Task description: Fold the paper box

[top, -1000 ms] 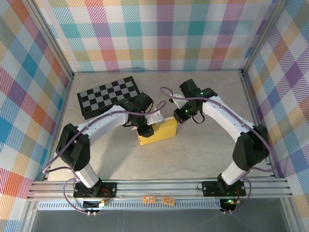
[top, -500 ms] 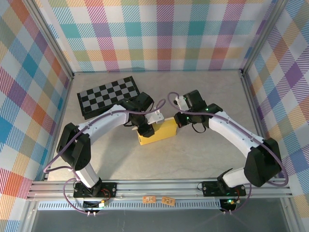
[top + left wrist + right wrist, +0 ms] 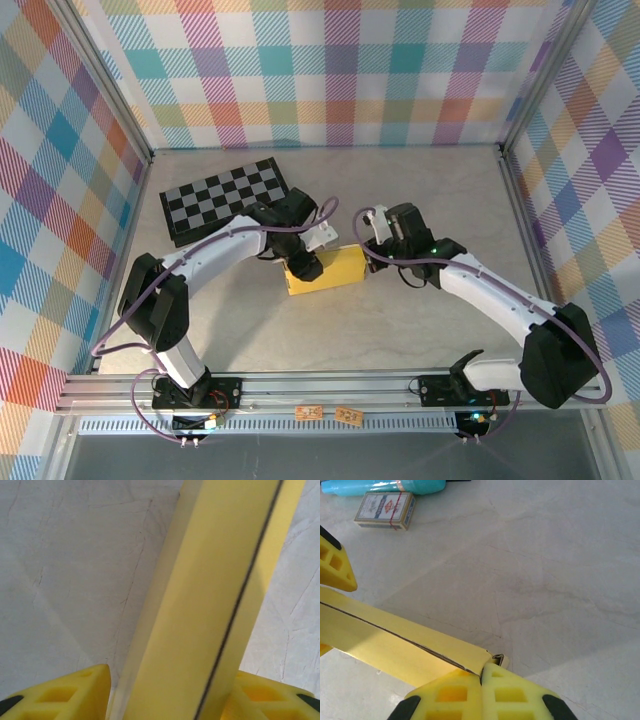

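Two grippers at the paper box (image 3: 338,268) mid-table: left gripper (image 3: 171,670) spread astride its narrow width, right gripper (image 3: 481,672) closed, butting a corner; looks light, floppy, crease-prone, so hold near folds.

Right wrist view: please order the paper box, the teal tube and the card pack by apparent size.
Paper box, though nearest the camera.
Then teal tube and card pack: look alike, tube cut off.

Pale table (image 3: 420,320) bears checkerboard (image 3: 225,198), paper box (image 3: 335,270), card pack (image 3: 385,510), teal tube (image 3: 385,486).
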Motion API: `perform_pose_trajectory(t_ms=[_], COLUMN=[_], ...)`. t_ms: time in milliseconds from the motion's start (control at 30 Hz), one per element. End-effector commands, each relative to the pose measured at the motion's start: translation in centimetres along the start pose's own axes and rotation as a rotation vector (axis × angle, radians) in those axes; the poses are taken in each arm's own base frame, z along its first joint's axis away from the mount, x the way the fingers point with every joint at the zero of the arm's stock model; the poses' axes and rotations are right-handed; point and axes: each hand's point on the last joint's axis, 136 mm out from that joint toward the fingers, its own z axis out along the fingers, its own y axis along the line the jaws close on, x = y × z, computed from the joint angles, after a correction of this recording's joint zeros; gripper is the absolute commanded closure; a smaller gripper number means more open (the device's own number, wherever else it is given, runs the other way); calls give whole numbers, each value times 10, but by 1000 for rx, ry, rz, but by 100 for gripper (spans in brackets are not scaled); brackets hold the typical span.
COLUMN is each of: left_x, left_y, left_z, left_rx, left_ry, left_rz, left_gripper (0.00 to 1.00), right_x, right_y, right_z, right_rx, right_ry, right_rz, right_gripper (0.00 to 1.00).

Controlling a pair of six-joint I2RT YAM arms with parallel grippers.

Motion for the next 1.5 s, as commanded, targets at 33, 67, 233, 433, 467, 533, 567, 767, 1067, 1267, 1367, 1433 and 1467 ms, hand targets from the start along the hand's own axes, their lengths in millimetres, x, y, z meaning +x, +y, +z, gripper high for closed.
perform_pose_trajectory(t_ms=[33,67,233,433,467,533,567,767,1067,1267,1367,1433,1467], left_x=[-27,-27,-33,-28,-23,-9,-1,54,67,79,71,65,59], left_y=[0,-1,1,22,27,33,33,10,-7,-15,-6,1,3], left_z=[-23,-25,-48,-98,-108,-124,-128,-114,-120,-118,-111,-109,-108], left_rx=[1,5,-38,-237,-282,-349,-360,-268,-96,50,117,148,173], left_ry=[-167,-179,-273,-397,-398,-382,-356,-93,-168,-405,-563,-649,-681], left_rz=[-84,-94,-151,-250,-277,-343,-379,-590,-1066,-1445,-1511,-1529,-1524], left_gripper=[44,43,37,36,38,41,43,53,47,45,45,46,46], right_x=[38,38,34,31,31,31,31,28,30,30,30,30,31], right_y=[7,8,10,11,10,9,9,8,8,6,6,6,6], right_z=[8,9,8,7,7,8,8,7,6,6,5,6,6], right_rx=[-5,-5,-10,-7,-4,3,5,14,19,30,31,30,30], right_ry=[114,112,96,94,101,110,110,113,126,132,130,132,134], right_rz=[19,17,11,7,9,13,13,7,13,22,25,27,28], right_gripper=[100,100,100,100,100,100,100,100,100,100,100,100,100])
